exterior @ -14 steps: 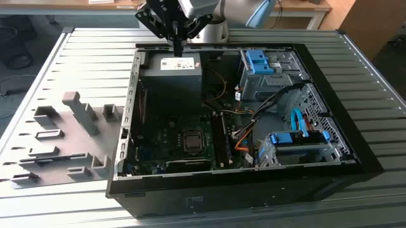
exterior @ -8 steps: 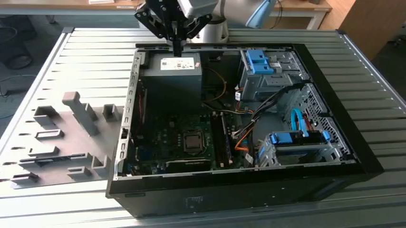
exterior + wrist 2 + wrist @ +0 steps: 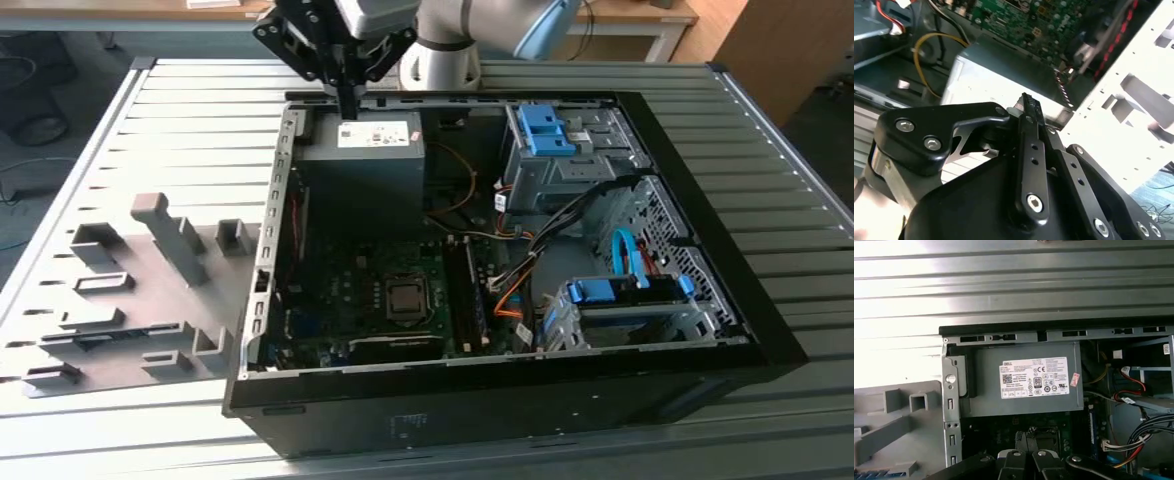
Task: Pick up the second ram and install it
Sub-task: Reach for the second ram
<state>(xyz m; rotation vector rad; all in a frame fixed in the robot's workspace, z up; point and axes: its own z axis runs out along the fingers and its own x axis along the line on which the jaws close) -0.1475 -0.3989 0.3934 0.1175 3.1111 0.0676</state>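
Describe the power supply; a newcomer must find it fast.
Look inside the open computer case on the slatted table. Near the tool sits a plain grey box, the power supply. Only it bears a large white label.

The open computer case (image 3: 727, 300) offers its widest clear drop over the motherboard (image 3: 340, 300), around the processor socket (image 3: 404, 297). The power supply (image 3: 360, 175) blocks the corner below the gripper (image 3: 348, 106), which hangs above it with fingers pressed together. Toward the exterior view's right, the upper drive cage (image 3: 567, 160) and lower drive cage (image 3: 627, 315) stand tall, with a cable bundle (image 3: 534, 250) and a blue flat cable (image 3: 621, 255) crowding the gap between. Outside, on the exterior view's left, upright blocks (image 3: 167, 235) rise from the grey fixture plate (image 3: 134, 345).
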